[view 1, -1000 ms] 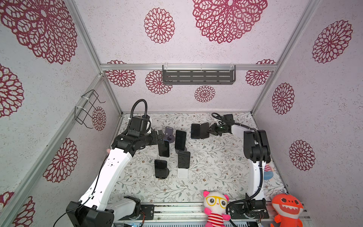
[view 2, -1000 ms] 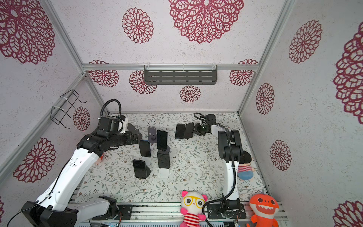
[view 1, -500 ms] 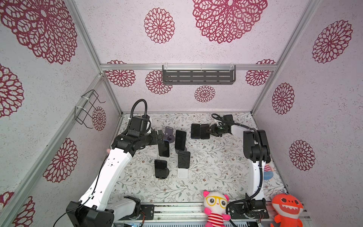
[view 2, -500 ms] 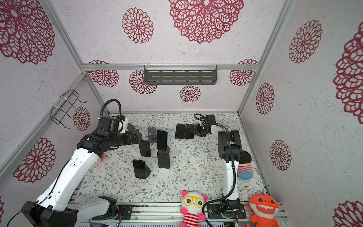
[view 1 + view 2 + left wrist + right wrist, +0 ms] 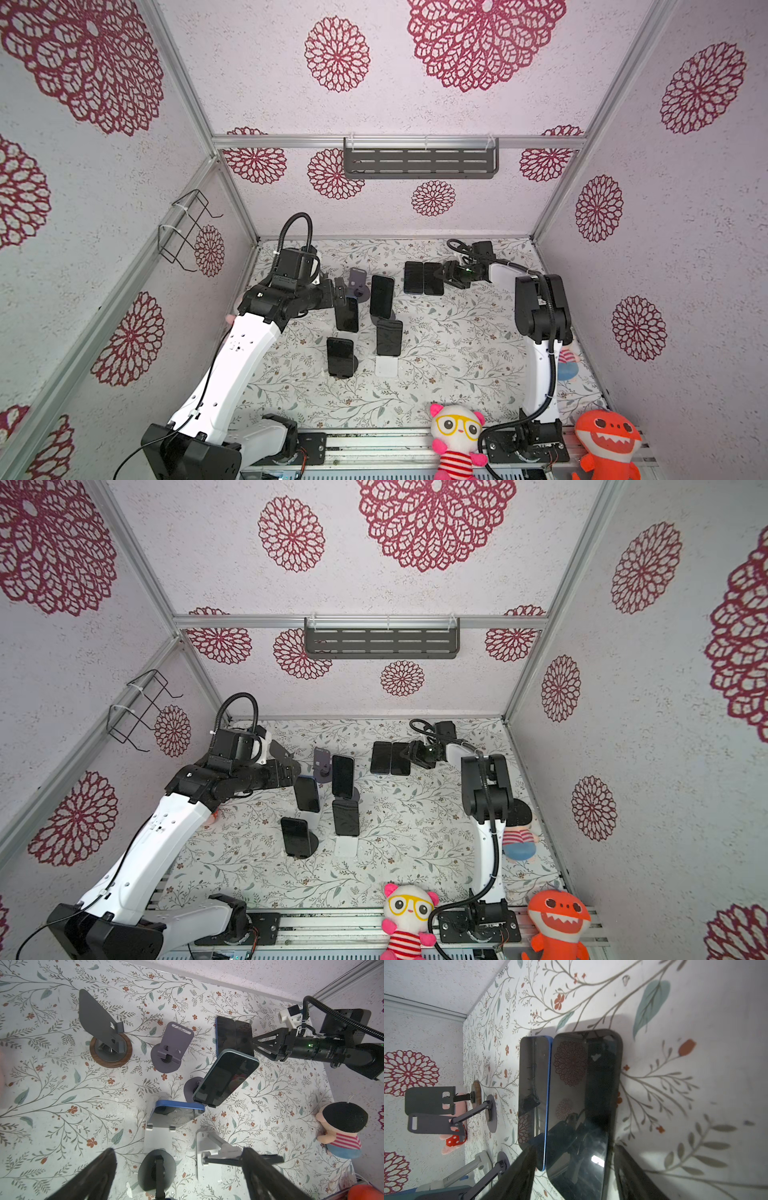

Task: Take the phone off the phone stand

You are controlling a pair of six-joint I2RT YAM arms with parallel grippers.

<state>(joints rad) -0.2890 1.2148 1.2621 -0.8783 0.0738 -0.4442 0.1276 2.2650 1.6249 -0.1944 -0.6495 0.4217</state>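
- The white floral-printed surface [image 5: 457, 374] carries everything, including an empty purple plastic phone stand [image 5: 358, 281] toward its back.
- The white-and-black left arm [image 5: 245, 353] comes in from the left of the purple stand and ends just beside it.
- The white-and-black right arm [image 5: 540, 332] stands well to the right of the purple stand, with its forearm pointing toward it.
- Four dark-screened phones lean on stands of their own.
  - A teal-edged phone [image 5: 381, 296] is just right of the purple stand.
  - A blue-edged phone [image 5: 347, 314] is just in front of it.
  - A black phone on a white stand [image 5: 389, 337] and a black phone on a round black stand [image 5: 340, 356] are farther forward.
- Two more phones lie flat and screen-up to the right of the purple stand, touching side by side. The blue-rimmed flat phone [image 5: 413, 277] is nearer the stand and the black flat phone [image 5: 433, 278] is beyond it.
- The left end effector [image 5: 178, 1149] hangs over the cluster in front of the purple stand, its fingers spread wide and holding nothing.
- The right end effector [image 5: 575, 1146] sits at the black flat phone's side away from the purple stand. Its fingers are apart, and the right wrist view shows the phone between them. Whether they touch it cannot be told.
- An empty grey metal stand with a wood-ringed base [image 5: 106, 1043] stands left of the purple stand.
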